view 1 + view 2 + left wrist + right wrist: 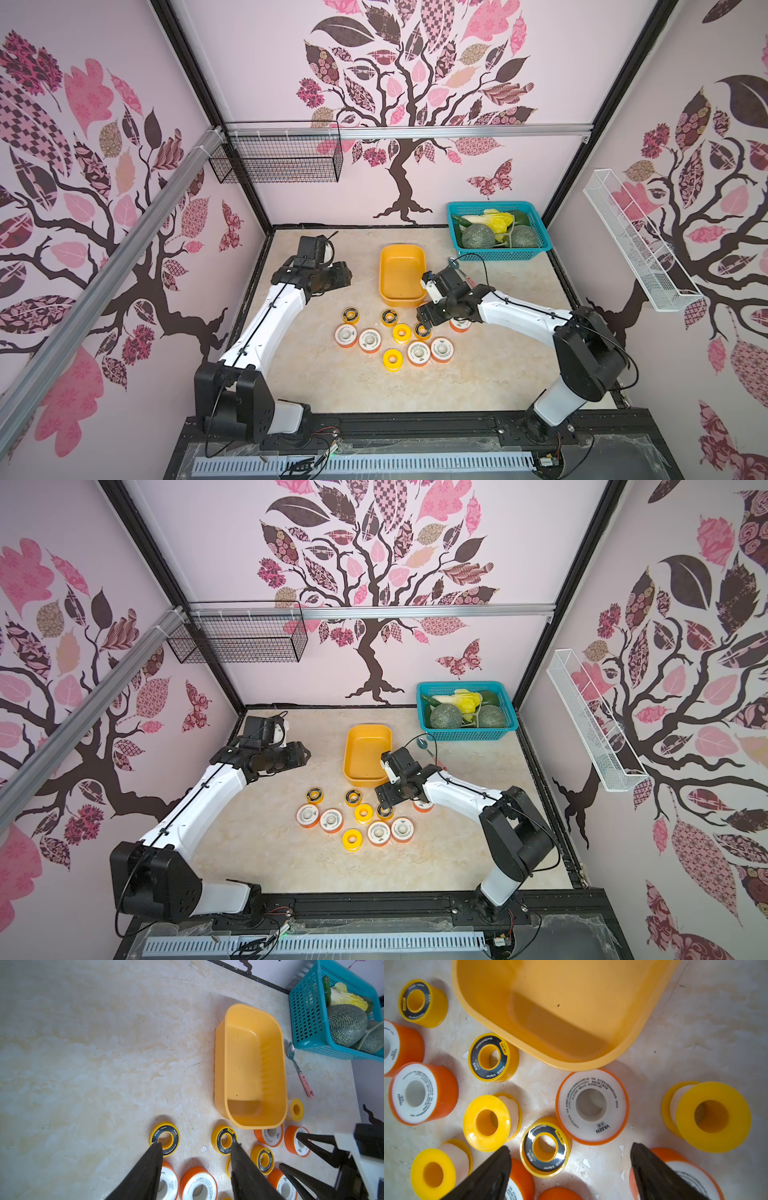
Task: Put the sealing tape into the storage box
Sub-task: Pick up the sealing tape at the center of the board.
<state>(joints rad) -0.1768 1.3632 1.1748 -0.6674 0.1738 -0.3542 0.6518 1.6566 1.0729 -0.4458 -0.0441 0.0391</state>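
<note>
I am looking at the tabletop that is carrying everything. The yellow-orange storage box is standing empty, so I judge the whole task is still waiting. My right hand is hovering wide open above the rolls just beside the box. My left hand is open too, gripping nothing. The sealing tape is lying outside the box as small round rolls: white-orange, yellow and black-ringed.

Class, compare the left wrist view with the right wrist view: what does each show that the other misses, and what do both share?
Left wrist only: the teal basket, the spoon, the open left claw. Right wrist only: two all-yellow spools seen whole. Both: the empty storage box, the open right claw, three black-faced spools.
</note>
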